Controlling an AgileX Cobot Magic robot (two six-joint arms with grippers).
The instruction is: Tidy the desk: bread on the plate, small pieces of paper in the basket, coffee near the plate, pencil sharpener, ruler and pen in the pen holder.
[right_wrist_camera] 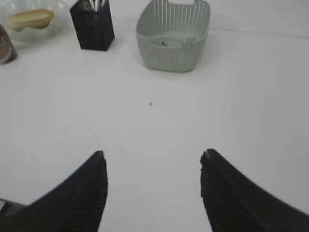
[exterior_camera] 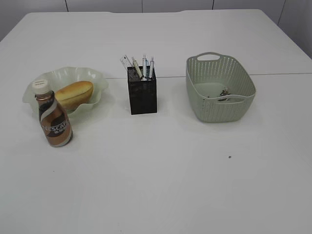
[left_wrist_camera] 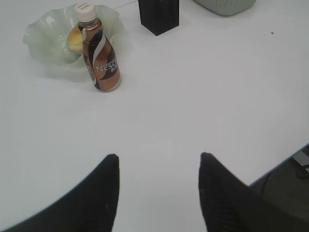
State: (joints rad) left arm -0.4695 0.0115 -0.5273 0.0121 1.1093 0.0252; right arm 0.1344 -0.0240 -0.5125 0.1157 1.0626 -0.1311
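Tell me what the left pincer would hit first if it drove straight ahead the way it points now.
Mostly bare table ahead of the open left pincer. The pen holder sits roughly on that line at the far end; the coffee bottle stands left of it. Depth is uncertain.

Bread roll (exterior_camera: 74, 94) lies on a pale green wavy plate (exterior_camera: 100, 79); brown coffee bottle (exterior_camera: 54, 117) stands upright beside it. Black mesh pen holder (exterior_camera: 142, 93) holds pens (exterior_camera: 144, 67). Green basket (exterior_camera: 239, 109) contains paper scraps (exterior_camera: 223, 92).

Lab-like test setup: bare white table (exterior_camera: 161, 185) against plain pale wall panels (exterior_camera: 105, 5).
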